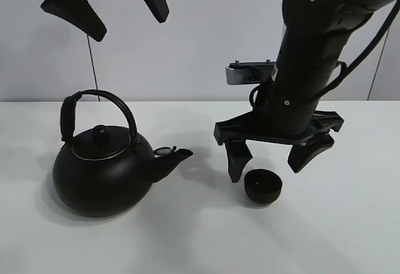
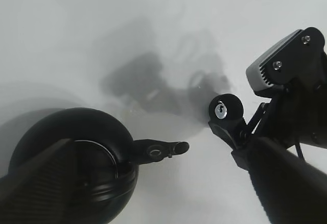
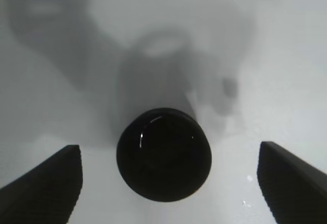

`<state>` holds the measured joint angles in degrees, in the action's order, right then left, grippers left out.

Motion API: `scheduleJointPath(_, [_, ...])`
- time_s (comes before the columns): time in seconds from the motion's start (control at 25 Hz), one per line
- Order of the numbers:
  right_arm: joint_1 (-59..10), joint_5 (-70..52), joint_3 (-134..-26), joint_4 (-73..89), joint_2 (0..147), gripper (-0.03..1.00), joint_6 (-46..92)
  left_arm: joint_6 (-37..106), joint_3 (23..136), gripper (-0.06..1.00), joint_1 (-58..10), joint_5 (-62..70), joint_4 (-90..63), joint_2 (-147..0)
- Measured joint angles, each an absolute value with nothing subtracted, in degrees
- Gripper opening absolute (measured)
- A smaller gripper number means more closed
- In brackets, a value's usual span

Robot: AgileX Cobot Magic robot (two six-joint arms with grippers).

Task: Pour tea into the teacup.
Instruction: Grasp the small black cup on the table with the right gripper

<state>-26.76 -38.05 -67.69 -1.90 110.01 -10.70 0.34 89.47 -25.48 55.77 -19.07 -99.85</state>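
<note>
A: Teacup (image 1: 262,186), from the high camera: upright on the white table (image 1: 337,236), off the kettle (image 1: 103,174) spout, just under the right gripper (image 1: 270,164).
B: Pointing straight down, spread wide, gripping nothing. Left gripper (image 1: 128,24) high above the kettle, likewise spread and empty.
A: Left wrist: kettle below, untouched.
B: Right wrist: cup between both fingers (image 3: 46,178), clear of each.

Teacup (image 1: 262,186): small, round, matte black, no handle. Upright, mouth up. Stands on the spout side of the kettle (image 1: 103,171), apart from it.
</note>
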Motion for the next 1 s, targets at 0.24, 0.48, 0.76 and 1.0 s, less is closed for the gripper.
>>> scheduleJointPath(0.24, [-28.26, -37.48, -67.86, -2.83, 112.12, 0.64, -10.70, 0.00, 89.47, 0.66, -25.48, 55.77, -19.07, -99.85])
scheduleJointPath(0.48, [-28.73, -37.69, -69.83, -5.04, 114.03, 0.59, -12.35, 0.00, 89.47, 0.66, -25.48, 55.58, -19.07, -99.85])
scheduleJointPath(0.76, [-28.73, -39.43, -71.05, -6.37, 114.03, 0.55, -13.42, 0.00, 89.47, 0.66, -25.48, 54.65, -19.07, -99.85])
scheduleJointPath(1.0, [-28.73, -40.00, -71.05, -5.39, 114.03, 0.55, -13.44, 0.00, 89.47, 0.66, -25.48, 54.65, -19.07, -99.85])
